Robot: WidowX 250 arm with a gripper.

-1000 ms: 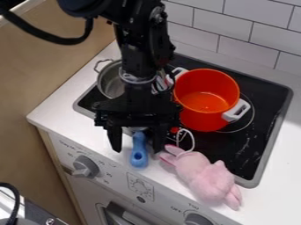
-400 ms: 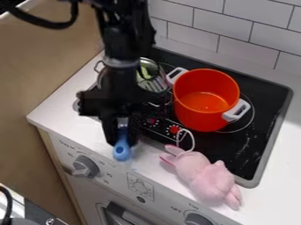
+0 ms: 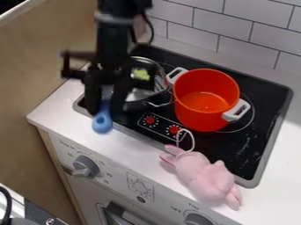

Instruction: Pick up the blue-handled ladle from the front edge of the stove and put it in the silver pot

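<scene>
Since the earlier frames, the tool [image 3: 102, 124] had risen off the counter beside the stove's front edge and moved farther left of the pot [image 3: 203, 119], along with the gripper [image 3: 105, 113]. The jaws were narrowed around the tool, one on either side, holding it near the top of its blue handle. It hung well apart from the pot, to its left and a little lower in the view. Its long axis ran nearly up and down in the view, the top leaning slightly right; the rounded handle end, with its hole, pointed down toward the counter's front edge, and the metal part pointed up between the jaws. The far end of that metal was hidden.

Just left of the pot, behind the gripper, sat the pan [image 3: 139, 94], with something green [image 3: 141, 74] inside. Below and left of the pot were two red dials [image 3: 151, 119] on the black stove [image 3: 250, 132]. Below the pot lay the pink toy [image 3: 203, 173] on the counter [image 3: 56, 110], slanting from its ears at upper left to its feet at lower right, its white cord looping up near the pot's base. Tiles [image 3: 247, 39] stood behind the pot.
</scene>
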